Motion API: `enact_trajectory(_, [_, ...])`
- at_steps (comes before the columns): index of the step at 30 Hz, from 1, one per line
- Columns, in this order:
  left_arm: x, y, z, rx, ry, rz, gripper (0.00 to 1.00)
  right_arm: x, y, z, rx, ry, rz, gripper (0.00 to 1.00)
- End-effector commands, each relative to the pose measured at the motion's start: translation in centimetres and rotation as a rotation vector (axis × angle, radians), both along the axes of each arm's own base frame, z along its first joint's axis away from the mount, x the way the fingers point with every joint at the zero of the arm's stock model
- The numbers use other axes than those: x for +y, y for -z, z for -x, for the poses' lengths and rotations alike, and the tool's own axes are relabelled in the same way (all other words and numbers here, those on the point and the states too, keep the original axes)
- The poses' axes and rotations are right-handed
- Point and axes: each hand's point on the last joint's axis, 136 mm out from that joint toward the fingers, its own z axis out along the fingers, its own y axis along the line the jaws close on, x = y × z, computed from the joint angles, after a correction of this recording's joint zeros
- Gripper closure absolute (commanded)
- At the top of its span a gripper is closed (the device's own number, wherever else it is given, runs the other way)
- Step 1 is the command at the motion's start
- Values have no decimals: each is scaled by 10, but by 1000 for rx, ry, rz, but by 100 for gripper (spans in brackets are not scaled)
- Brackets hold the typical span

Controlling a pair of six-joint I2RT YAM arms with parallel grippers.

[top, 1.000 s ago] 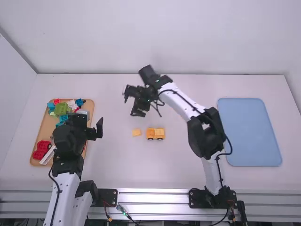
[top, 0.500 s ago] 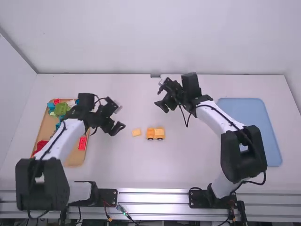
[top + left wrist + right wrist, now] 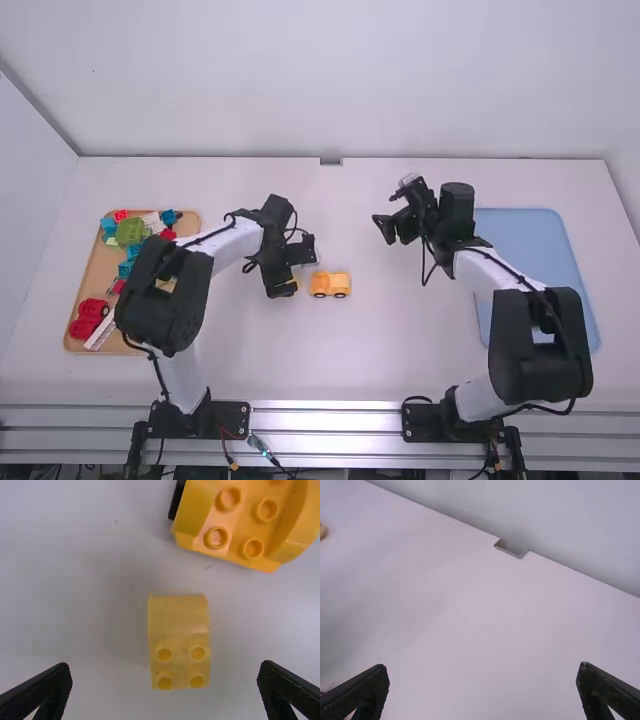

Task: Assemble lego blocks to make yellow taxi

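While gap separates yellow block (image 3: 178, 622) from car (image 3: 245, 522), left hand (image 3: 296, 268) and right hand (image 3: 390, 212) gape.

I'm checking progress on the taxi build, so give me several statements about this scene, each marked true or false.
1. The small yellow block shows four studs. True.
2. It is joined to the wheeled yellow piece. False: they lie apart.
3. The left claw is open over that block. True.
4. The right claw grips a block. False: it is open and empty.
5. The blue tray holds red bricks. False: the tan tray does.
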Motion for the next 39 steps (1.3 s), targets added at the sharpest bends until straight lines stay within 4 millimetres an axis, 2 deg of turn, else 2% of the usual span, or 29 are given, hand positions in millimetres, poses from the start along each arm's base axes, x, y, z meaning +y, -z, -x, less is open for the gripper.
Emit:
enact_trajectory(1, [1,-1,-5,-8,6,7,1,1,-9,4,6,-5,-50,1])
enact_trajectory(5, [-14,0,-7,-16,23,75,2,5,-11,7,11,-37,-74,1])
enact_trajectory(8, [-13,4,-6,-4,21,71,9,5,-11,8,12,-38,-74,1])
enact_trajectory(19, [-11,23,8,21,25,72,13,9,-11,9,14,-46,-74,1])
enact_trajectory(21, [-9,25,9,23,21,64,23,7,-11,8,14,-43,-74,1])
enact_trajectory(28, [-6,27,12,34,12,60,41,8,-10,9,15,-44,-74,1])
enact_trajectory(30, [-5,27,9,31,-35,56,51,8,-10,9,15,-44,-74,1])
enact_trajectory(33, [-6,27,6,29,-93,65,75,8,-11,9,14,-44,-74,1])
enact_trajectory(35, [-7,26,3,32,-151,72,84,8,-11,8,11,-44,-74,1])
enact_trajectory(37, [-9,26,5,53,-230,77,87,8,-13,7,-1,-45,-74,1])
enact_trajectory(39, [-10,26,6,69,-291,78,83,8,-15,6,-13,-45,-75,1])
